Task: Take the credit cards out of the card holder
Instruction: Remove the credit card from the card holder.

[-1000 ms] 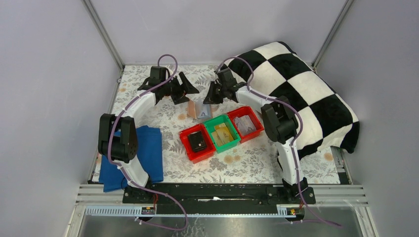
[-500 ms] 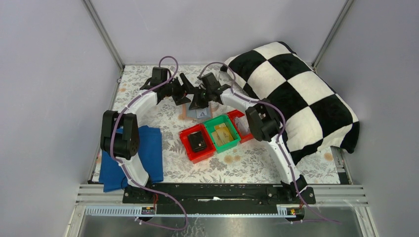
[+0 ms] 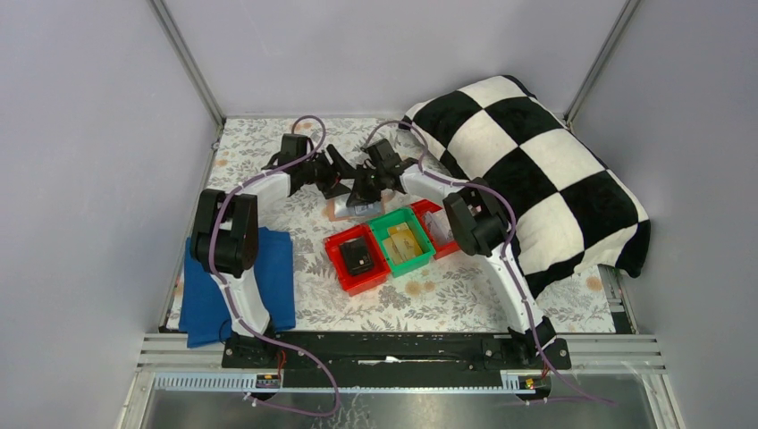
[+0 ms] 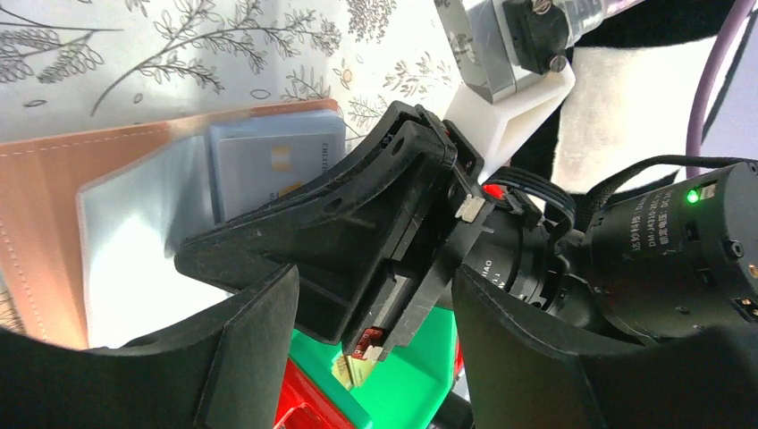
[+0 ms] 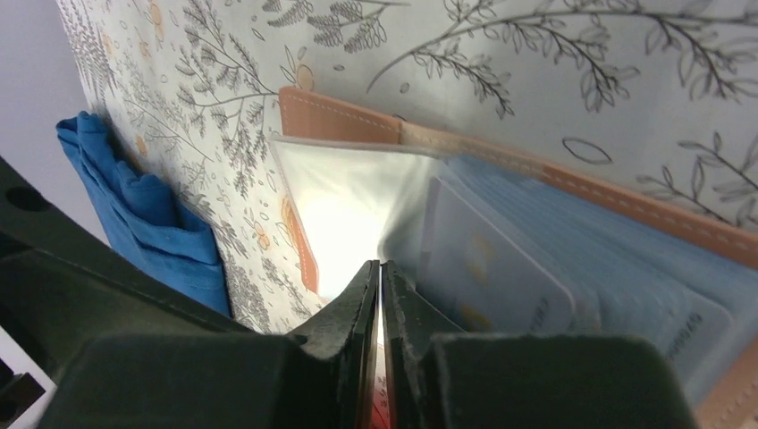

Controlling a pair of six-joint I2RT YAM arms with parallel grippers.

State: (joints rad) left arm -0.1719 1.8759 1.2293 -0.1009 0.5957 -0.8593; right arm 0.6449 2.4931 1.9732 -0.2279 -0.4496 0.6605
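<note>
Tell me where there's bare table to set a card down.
Widest bare patch: the floral tabletop between the bins and the arm bases, bordered by the blue cloth and checkered pillow. Crowded: around the card holder, where the left gripper and right gripper meet.

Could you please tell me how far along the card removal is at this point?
Done: the card holder lies open on the table. In hand: the right hand is pinched shut at its clear sleeves, the left hand open alongside. Left: the credit cards in view sit in their slots.
</note>
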